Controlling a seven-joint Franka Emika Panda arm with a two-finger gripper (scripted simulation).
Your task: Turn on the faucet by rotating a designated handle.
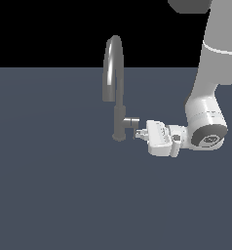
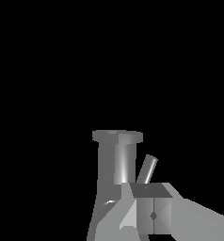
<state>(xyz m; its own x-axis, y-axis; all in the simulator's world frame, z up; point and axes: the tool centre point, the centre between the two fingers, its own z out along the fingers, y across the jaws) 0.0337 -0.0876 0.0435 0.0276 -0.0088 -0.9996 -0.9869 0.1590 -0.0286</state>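
Note:
The grey gooseneck faucet (image 1: 119,97) stands upright on the dark floor, its spout arching toward the exterior view's left. The handle (image 1: 131,120) is a short stub pointing from the column toward the exterior view's right. My gripper (image 1: 137,133) lies level and reaches in from that side. Its tips sit just under the stub's end, close to the column. In the wrist view the fingers (image 2: 162,214) are pressed together, so my gripper (image 2: 153,214) is shut. The faucet column (image 2: 115,162) and a thin lever (image 2: 147,170) rise just beyond them. Whether the tips touch the lever I cannot tell.
The white arm (image 1: 205,122) comes down at the exterior view's right. A flat blue-grey floor (image 1: 64,195) spreads around the faucet base.

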